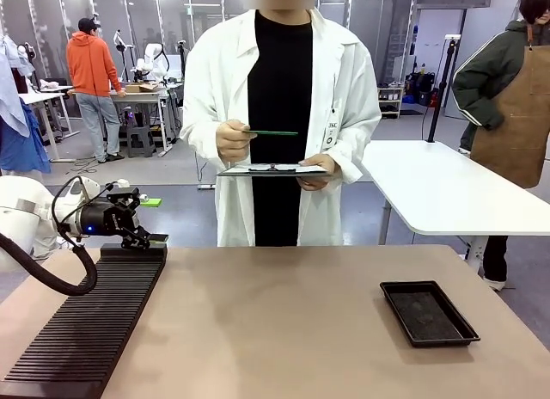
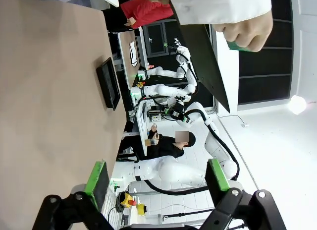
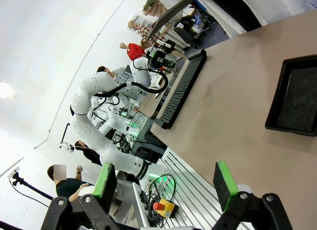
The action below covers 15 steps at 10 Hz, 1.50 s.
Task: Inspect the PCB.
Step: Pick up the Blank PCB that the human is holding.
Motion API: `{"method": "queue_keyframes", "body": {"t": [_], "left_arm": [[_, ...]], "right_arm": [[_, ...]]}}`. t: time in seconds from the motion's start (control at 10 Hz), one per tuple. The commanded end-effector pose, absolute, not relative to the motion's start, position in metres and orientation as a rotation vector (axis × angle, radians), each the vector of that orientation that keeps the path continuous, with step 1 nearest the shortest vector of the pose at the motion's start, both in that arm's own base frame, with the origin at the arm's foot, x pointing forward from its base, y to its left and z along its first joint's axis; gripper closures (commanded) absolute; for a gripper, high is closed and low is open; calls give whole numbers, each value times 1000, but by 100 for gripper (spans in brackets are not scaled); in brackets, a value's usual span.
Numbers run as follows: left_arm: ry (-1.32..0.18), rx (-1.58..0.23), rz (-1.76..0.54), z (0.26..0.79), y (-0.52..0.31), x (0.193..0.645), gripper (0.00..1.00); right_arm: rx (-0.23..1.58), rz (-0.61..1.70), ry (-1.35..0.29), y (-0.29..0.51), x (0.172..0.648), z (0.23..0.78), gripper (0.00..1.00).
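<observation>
Tan bench (image 1: pixel 284 330) in a lab, with a person in a white coat at the far side. Left end effector (image 2: pixel 157 179) released, jaws wide and empty, at the far end of a black slotted rack (image 1: pixel 86 330). Right end effector (image 3: pixel 165 181) released, empty, above the bench, with a black tray (image 3: pixel 292 98) ahead of it. PCB (image 1: pixel 273 132) well beyond the left end effector and higher, edge-on in the person's hand (image 1: pixel 230 141), just above a clipboard (image 1: pixel 273 169) held by the other hand (image 1: pixel 316 174).
</observation>
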<state>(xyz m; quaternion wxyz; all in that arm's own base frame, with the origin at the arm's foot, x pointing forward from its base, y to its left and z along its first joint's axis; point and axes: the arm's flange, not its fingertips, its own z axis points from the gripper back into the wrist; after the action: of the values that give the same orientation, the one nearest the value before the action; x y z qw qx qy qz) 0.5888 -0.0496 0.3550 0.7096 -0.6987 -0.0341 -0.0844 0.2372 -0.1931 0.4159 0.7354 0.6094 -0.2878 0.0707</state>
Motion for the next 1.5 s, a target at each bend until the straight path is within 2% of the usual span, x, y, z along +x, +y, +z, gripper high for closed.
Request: {"method": "queue_keyframes", "body": {"t": [0.0, 0.7, 0.8, 0.9, 1.0, 1.2, 1.4], "left_arm": [[-75, -1544, -187, 354, -50, 589, 0], [-76, -1551, -187, 355, -50, 589, 0], [-211, -1513, -239, 374, -41, 586, 0], [-203, -1541, -237, 388, -28, 572, 0], [-215, -1479, -223, 401, -5, 554, 0], [-229, -1506, -250, 423, 51, 502, 0], [-322, -1516, -273, 418, 115, 444, 0]], "right_arm": [[1343, 165, -653, -195, 237, 417, 0], [1343, 165, -653, -195, 237, 417, 0], [1343, 165, -653, -195, 237, 417, 0], [1343, 165, -653, -195, 237, 417, 0], [1343, 165, -653, -195, 237, 417, 0], [1343, 165, -653, -195, 237, 417, 0], [1343, 165, -653, -195, 237, 417, 0]]}}
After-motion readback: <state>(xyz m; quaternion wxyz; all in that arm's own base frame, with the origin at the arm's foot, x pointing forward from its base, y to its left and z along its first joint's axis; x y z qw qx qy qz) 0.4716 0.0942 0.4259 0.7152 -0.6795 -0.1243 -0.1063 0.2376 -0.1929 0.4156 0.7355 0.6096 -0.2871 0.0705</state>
